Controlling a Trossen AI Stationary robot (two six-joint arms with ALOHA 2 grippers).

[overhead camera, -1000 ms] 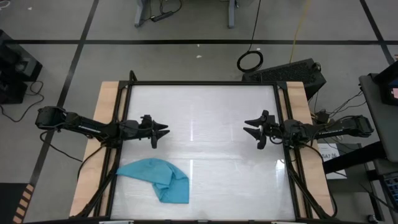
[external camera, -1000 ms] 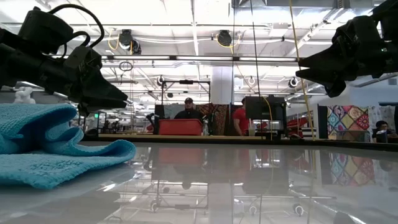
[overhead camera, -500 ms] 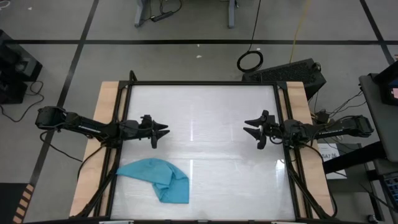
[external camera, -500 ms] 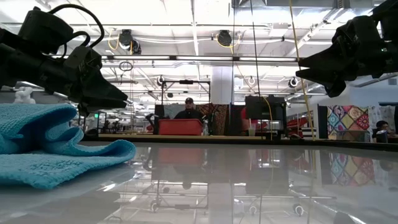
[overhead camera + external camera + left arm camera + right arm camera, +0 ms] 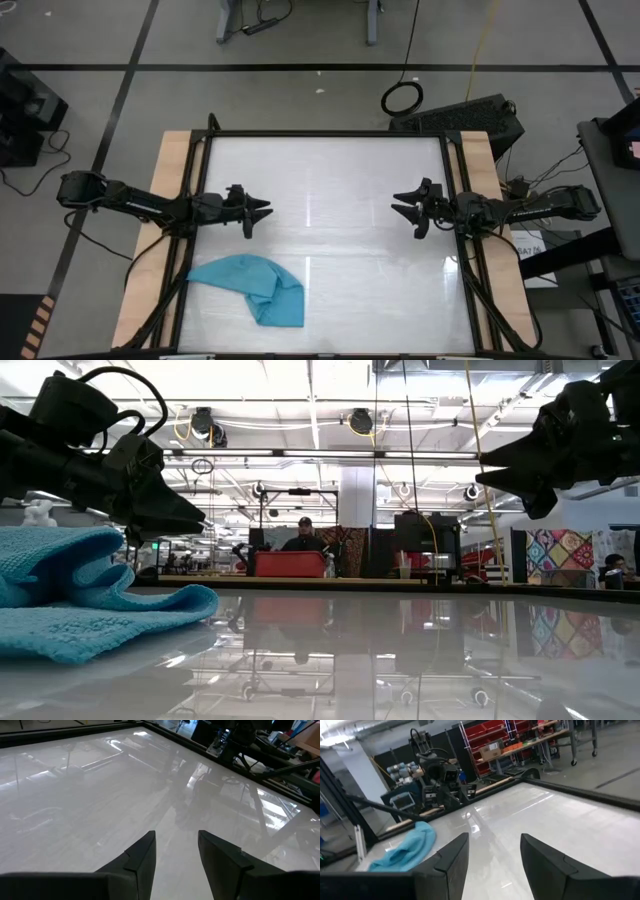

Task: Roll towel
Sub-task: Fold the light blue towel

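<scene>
**The towel waits to be rolled**

The towel (image 5: 250, 287) lies in a soft, crumpled heap on the shiny white table (image 5: 330, 180). It sits near the front edge, on the left arm's side. It is not flat, and it is not rolled at all.

The left gripper (image 5: 262, 211) hangs in the air above the table, a little way behind the towel. Its two fingers (image 5: 142, 857) are partly apart, with a clear gap between them, and they hold nothing. The right gripper (image 5: 398, 209) hangs over the other side of the table, well apart from the towel. Its fingers (image 5: 452, 855) are apart too, and they also hold nothing.

So the job looks like it has not begun. No gripper touches the towel.

The next move, I think, is to reach the towel. The left gripper is nearer, so it should go down to the cloth and pinch an edge. The towel may need to be spread flat first, because a lumpy heap will not roll neatly.
</scene>
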